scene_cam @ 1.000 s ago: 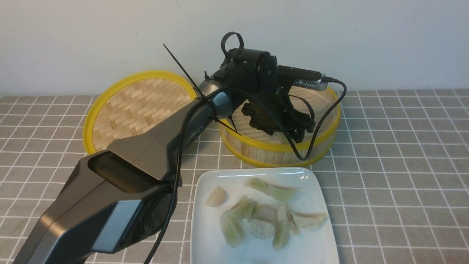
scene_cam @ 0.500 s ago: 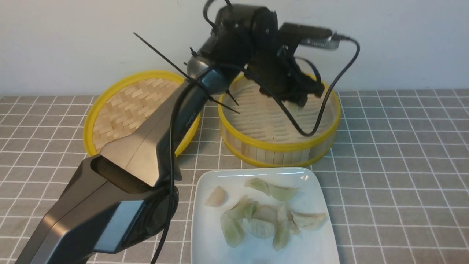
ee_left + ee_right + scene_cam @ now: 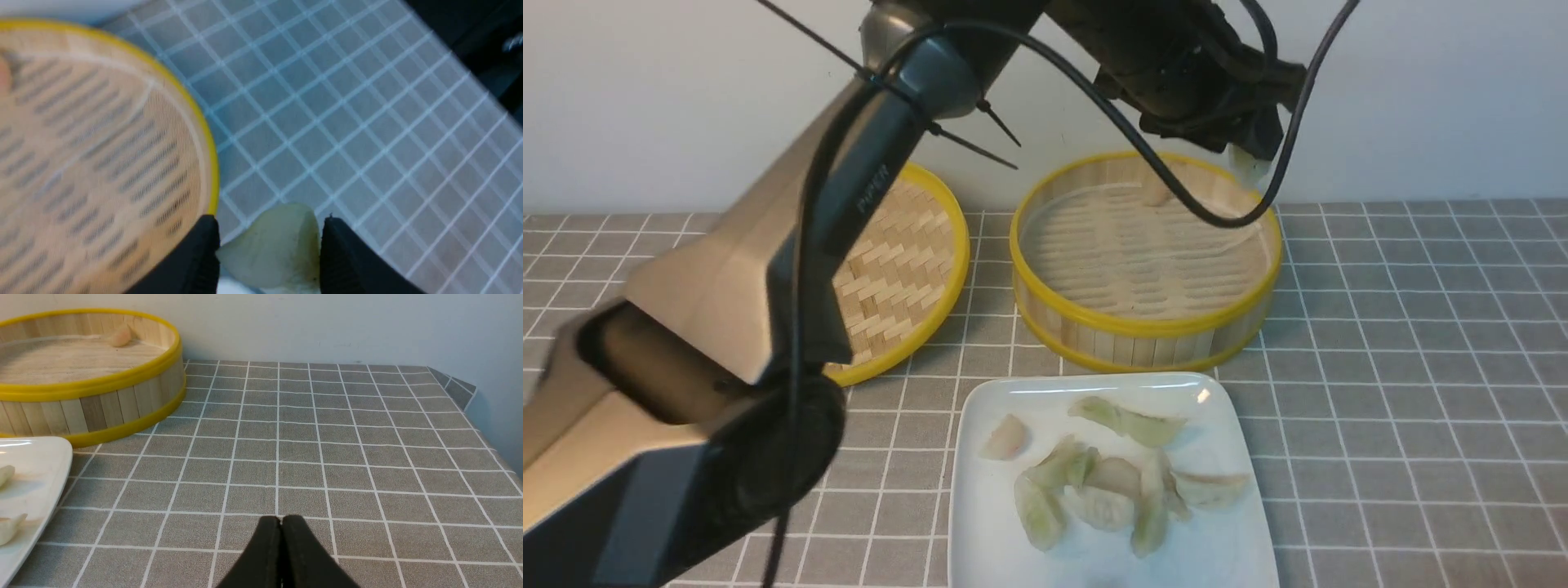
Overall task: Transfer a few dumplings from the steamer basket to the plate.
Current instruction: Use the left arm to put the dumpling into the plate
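My left gripper [image 3: 1252, 151] hangs high above the far right rim of the steamer basket [image 3: 1143, 327], shut on a pale green dumpling [image 3: 1248, 170]. In the left wrist view that dumpling [image 3: 273, 245] is pinched between the black fingers [image 3: 204, 253], beside the basket's yellow rim [image 3: 204, 134]. One pinkish dumpling [image 3: 1156, 194] lies at the back of the basket floor. The white plate [image 3: 1225, 555] in front holds several dumplings [image 3: 1094, 490]. My right gripper [image 3: 281, 522] is shut and empty, low over the cloth to the right of the plate [image 3: 41, 469].
The flat woven lid [image 3: 898, 261] lies left of the basket, partly behind my left arm [image 3: 768, 269]. A grey checked cloth [image 3: 1405, 367] covers the table. A wall stands close behind, and the table's right corner [image 3: 461, 388] meets it.
My left gripper has closed on the green dumpling inside the basket and risen with it, well above the rim. The right gripper has stayed still and shut.
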